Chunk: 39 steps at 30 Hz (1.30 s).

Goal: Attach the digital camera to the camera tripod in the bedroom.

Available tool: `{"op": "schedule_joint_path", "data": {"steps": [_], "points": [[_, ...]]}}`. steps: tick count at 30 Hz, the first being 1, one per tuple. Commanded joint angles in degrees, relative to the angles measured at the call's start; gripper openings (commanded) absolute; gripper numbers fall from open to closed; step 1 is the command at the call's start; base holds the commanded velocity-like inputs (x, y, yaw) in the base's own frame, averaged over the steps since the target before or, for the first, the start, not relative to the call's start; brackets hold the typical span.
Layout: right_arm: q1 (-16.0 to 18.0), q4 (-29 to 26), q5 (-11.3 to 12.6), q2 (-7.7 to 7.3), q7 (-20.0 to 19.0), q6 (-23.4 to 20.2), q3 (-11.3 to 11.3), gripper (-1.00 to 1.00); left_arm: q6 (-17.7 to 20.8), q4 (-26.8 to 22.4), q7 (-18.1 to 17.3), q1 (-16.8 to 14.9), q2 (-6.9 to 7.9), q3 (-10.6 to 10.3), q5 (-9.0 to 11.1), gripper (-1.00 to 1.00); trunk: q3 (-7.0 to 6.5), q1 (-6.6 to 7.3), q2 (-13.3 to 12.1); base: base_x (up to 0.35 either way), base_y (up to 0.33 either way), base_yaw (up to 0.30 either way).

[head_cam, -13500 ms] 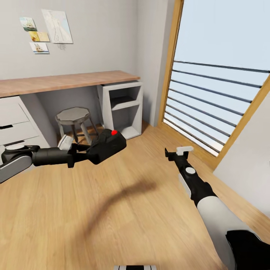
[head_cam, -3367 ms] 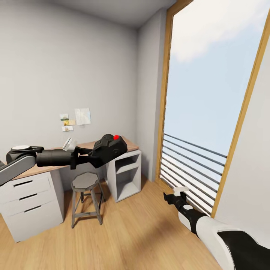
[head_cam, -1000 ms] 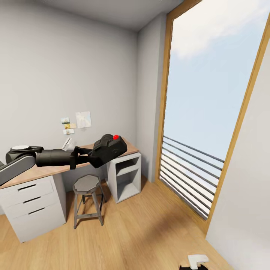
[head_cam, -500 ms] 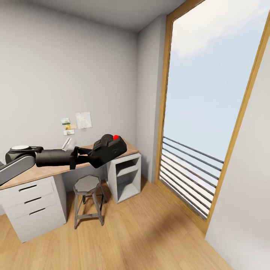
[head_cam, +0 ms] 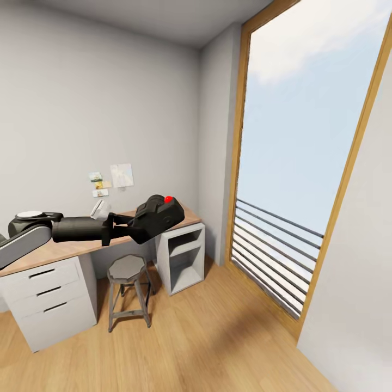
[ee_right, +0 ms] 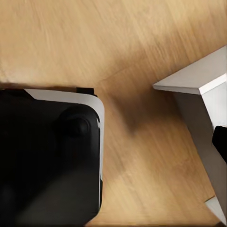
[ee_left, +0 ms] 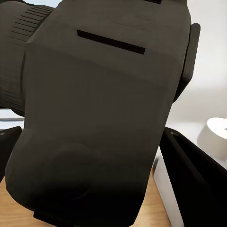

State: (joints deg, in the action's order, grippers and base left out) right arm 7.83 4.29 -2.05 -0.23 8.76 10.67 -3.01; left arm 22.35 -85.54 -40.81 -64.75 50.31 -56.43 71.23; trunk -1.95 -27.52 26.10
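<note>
Head view: left tool (head_cam: 124, 228) clamped on digital camera (head_cam: 159, 215), held above stool (head_cam: 127, 268).

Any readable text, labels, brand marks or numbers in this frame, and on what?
No text can be read.
Papers pinned to the wall: pictures and a sketch, too small to make out.
Camera in the left pincer: a faint mark near its top edge in the left wrist view, too blurred to read.
</note>
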Motion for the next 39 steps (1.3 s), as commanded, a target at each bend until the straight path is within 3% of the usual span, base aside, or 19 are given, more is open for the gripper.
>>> {"op": "schedule_joint_path", "data": {"steps": [1, 8, 12, 20, 39], "points": [[0.0, 0.2, -0.2, 0.02, 0.2, 0.2, -0.2, 1.0, 0.4, 0.0, 0.0, -0.1, 0.02, -0.2, 0.7, -1.0, -0.16, 0.2, -0.4, 0.0, 0.0, 0.0], [-0.1, 0.1, 3.0, 0.04, -0.4, 0.0, 3.4, 1.0, 0.4, 0.0, 0.0, -0.1, -0.03, -0.2, 0.7, -1.0, -1.42, 1.74, -3.2, 0.0, 0.0, 0.0], [-0.1, 0.1, 4.4, 0.03, -0.5, 1.5, 5.4, 1.0, 0.4, 0.0, 0.0, -0.1, -0.04, -0.2, 0.7, -1.0, -1.42, 1.74, -3.2, 0.0, 0.0, 0.0], [-0.1, 0.1, 4.9, -0.01, -0.6, 4.9, 6.0, 1.0, 0.4, 0.0, 0.0, -0.1, -0.04, -0.2, 0.7, -1.0, -1.42, 1.74, -3.2, 0.0, 0.0, 0.0], [-0.1, 0.1, 5.0, -0.04, -0.6, 5.6, 6.1, 1.0, 0.4, 0.0, 0.0, -0.1, -0.04, -0.2, 0.7, -1.0, -0.68, 1.74, -3.2, 0.0, 0.0, 0.0]]}}
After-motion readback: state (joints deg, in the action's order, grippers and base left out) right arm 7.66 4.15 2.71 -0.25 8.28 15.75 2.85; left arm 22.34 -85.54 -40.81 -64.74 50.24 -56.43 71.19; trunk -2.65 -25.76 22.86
